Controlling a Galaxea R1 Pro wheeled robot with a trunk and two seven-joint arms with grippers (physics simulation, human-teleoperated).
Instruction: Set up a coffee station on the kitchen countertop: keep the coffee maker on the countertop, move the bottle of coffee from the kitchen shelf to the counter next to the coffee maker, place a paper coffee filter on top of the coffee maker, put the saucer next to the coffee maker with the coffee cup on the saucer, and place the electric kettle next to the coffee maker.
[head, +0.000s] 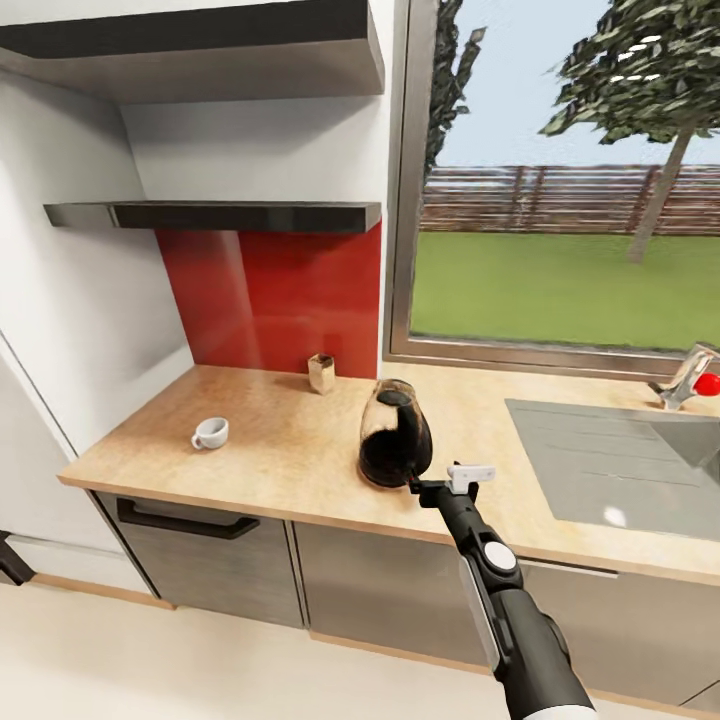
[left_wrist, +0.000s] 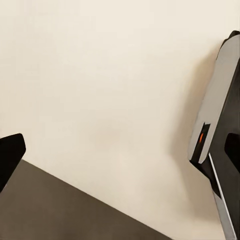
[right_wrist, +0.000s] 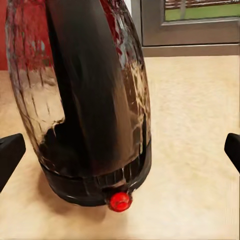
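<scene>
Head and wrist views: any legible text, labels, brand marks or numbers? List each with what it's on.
None readable.
Rounded clear glass electric kettle with black loop handle: no text; its red switch is blank.
Tiny white coffee cup: plain.
Small tan container by the red backsplash: too small to tell any marking.
Right gripper: white block, no lettering visible.
Orange mark on the grey arm housing: blurred, not readable as a character.

The electric kettle (right_wrist: 90, 100) is running off the right wrist view's top edge; the small brown object (head: 321, 373) by the backsplash is staying too small to identify.
</scene>
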